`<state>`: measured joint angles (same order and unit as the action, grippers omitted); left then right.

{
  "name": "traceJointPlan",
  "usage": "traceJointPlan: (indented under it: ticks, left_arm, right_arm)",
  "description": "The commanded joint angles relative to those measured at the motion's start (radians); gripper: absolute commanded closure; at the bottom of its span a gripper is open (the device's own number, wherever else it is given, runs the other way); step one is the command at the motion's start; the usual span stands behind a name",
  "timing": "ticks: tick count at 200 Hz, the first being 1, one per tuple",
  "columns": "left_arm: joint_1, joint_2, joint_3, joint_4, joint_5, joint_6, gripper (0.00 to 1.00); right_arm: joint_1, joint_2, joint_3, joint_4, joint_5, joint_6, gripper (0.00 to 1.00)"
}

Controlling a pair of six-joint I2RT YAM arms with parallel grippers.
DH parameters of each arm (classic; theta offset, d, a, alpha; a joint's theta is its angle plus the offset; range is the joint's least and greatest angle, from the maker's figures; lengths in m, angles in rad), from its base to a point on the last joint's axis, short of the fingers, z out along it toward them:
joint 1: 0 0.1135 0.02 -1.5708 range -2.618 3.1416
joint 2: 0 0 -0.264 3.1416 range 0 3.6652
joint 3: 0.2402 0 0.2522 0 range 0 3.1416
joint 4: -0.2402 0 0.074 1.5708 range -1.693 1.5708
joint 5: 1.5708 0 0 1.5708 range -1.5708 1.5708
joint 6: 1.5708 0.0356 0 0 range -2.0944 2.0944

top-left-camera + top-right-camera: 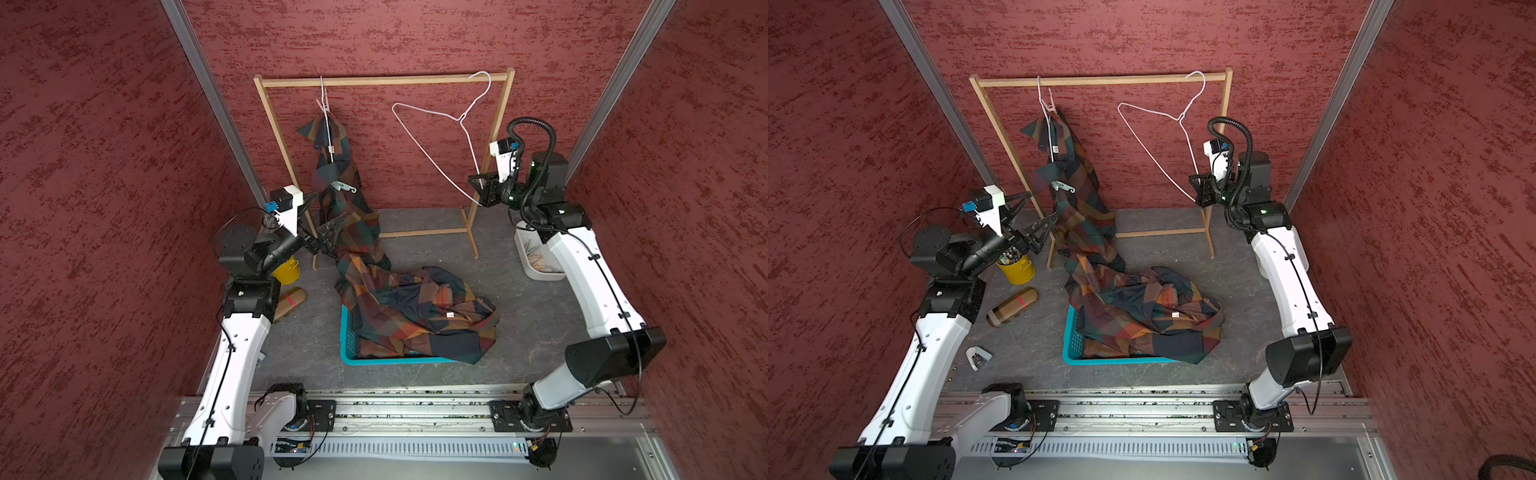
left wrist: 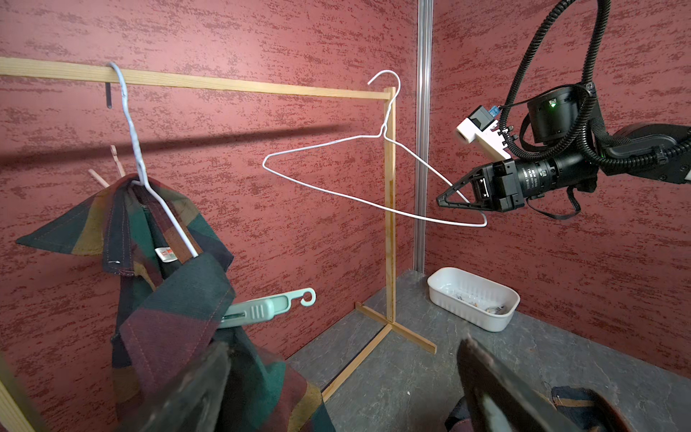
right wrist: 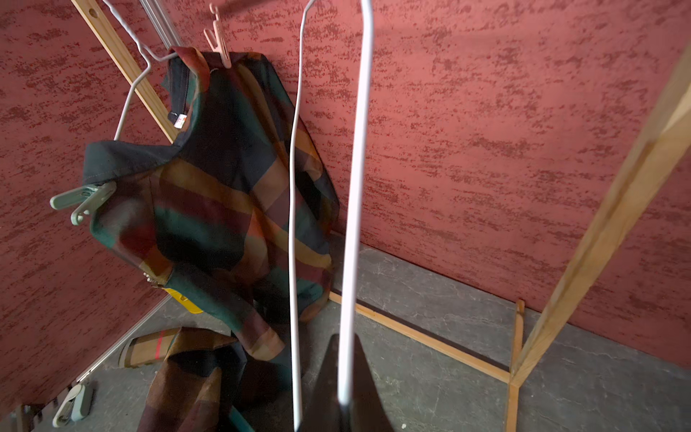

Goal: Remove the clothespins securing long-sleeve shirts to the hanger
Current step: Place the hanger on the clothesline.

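The left arm reaches in from 9 o'clock with its forearm raised. The left gripper (image 1: 331, 205) has its jaws wide apart with nothing between them, right at the 9 o'clock edge of the hanging shirt (image 1: 336, 166). I cannot tell whether a finger touches the cloth. The right arm rises from 3 o'clock. The right gripper (image 1: 482, 192) is closed on the lower corner of a bare wire hanger (image 3: 357, 187), which hangs tilted with its hook at the 3 o'clock end of the wooden rack (image 1: 374, 80).

The floor (image 1: 519, 332) is dark grey and the walls (image 1: 83, 166) are red and rough. The rack stands at 12 o'clock. A teal basket (image 1: 349, 336) sits toward 6 o'clock, a white tub (image 2: 471, 303) at 3 o'clock and a yellow cup (image 1: 1017, 268) at 9 o'clock.

The hanging shirt is plaid in dark green, navy, maroon and orange. It hangs lopsided from a white wire hanger (image 2: 135, 149), and its lower part trails down to the floor. A mint clothespin (image 2: 258, 310) with a hooked end is clipped on its edge. A pink clothespin (image 3: 220, 41) is clipped at the collar. The second shirt (image 1: 415, 307), of the same plaid, lies crumpled over the basket.
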<state>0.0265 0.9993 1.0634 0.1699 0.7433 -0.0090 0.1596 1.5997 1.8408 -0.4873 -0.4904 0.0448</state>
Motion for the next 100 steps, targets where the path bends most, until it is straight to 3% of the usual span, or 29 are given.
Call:
traceJointPlan:
  ticks: [1,100]
  left_arm:
    - [-0.008,-0.012,-0.003,-0.024,-0.011,0.016,0.03]
    - [-0.021,-0.009,-0.002,-0.048,-0.022,0.035,0.02]
  right_arm:
    - [0.001,0.017,0.058,-0.002,0.040,-0.007,1.00]
    - [0.001,0.166,0.195,-0.117,0.045,-0.032,1.00]
